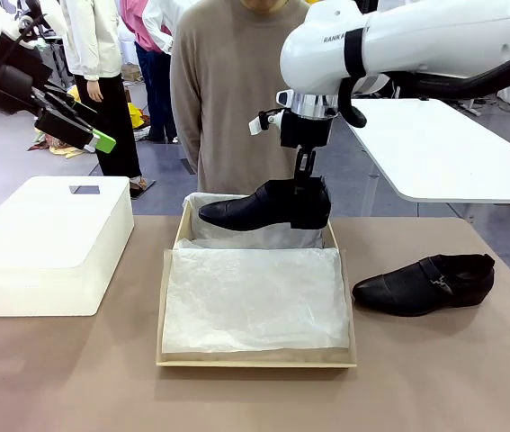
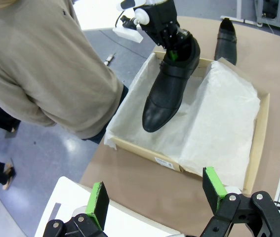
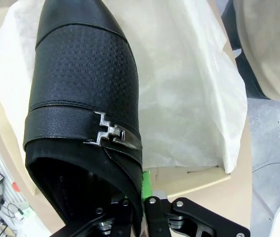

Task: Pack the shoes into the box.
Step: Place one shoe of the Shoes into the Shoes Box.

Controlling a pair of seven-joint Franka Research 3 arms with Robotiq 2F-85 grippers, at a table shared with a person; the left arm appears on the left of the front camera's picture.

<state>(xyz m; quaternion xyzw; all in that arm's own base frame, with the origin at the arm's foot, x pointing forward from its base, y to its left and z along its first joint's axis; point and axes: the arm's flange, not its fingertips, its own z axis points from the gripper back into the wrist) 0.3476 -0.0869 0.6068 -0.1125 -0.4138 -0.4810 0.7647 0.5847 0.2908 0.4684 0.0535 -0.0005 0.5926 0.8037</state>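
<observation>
One black shoe hangs above the back part of the cardboard box, toe pointing to picture left. My right gripper is shut on its heel collar, coming down from above. The right wrist view looks down along this shoe with its metal buckle, over the white tissue paper. The left wrist view shows the held shoe over the box. The other shoe lies on the table right of the box. My left gripper is raised at the far left, open and empty, its green pads wide apart.
A white lidded plastic bin stands left of the box. A person in a beige sweater stands at the far edge just behind the box. A white table stands behind on the right.
</observation>
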